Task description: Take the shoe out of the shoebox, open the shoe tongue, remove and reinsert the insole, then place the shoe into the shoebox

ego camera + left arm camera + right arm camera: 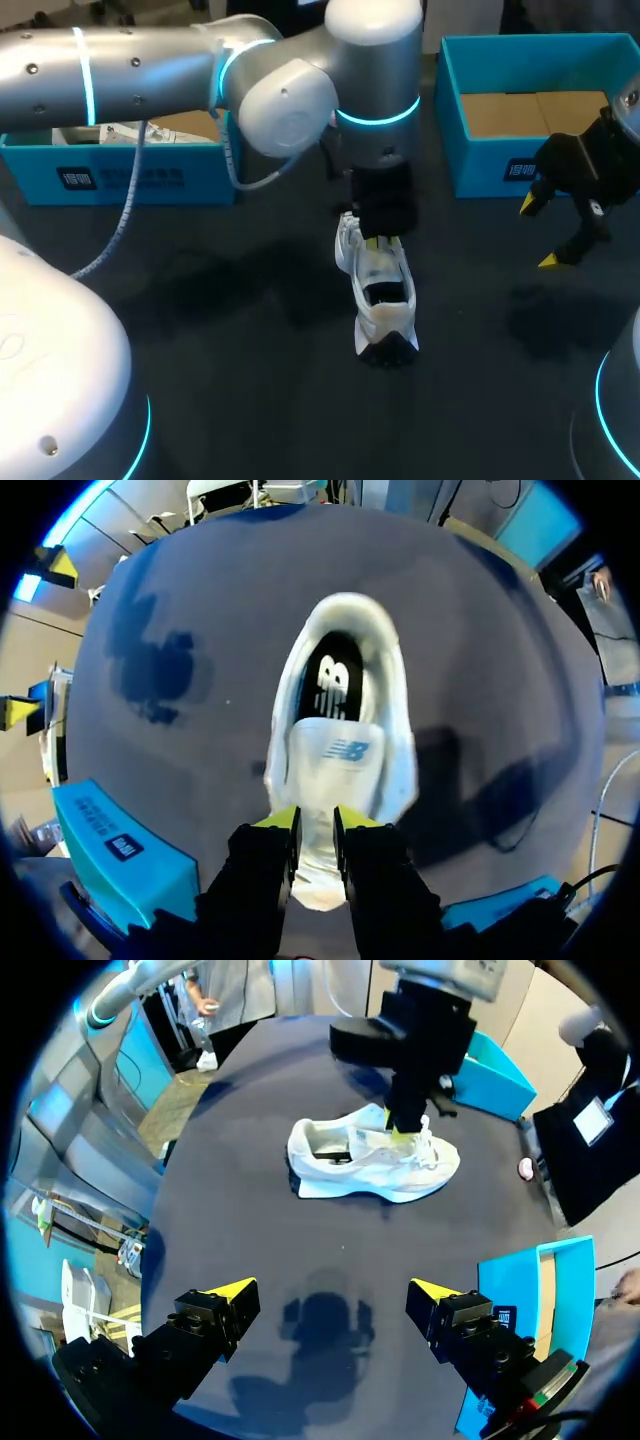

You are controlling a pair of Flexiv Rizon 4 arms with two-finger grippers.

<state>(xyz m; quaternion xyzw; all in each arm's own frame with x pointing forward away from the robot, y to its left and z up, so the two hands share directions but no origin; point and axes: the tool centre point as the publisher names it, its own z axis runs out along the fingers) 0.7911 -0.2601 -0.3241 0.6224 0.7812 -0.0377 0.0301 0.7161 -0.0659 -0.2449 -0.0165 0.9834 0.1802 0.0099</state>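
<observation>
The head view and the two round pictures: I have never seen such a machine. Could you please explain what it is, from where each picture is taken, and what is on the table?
It is a robot with two arms, each ending in a gripper with two yellow-tipped fingers. The head view looks down on the dark table from above and behind the robot. Each round picture comes from a camera on one wrist, looking out along that arm's fingers. One white shoe stands on the table, outside any box. The left shoebox and the right shoebox, both blue, stand at the back. The left gripper pinches the shoe's tongue between its fingers. The right gripper hangs open above the table and holds nothing.
</observation>
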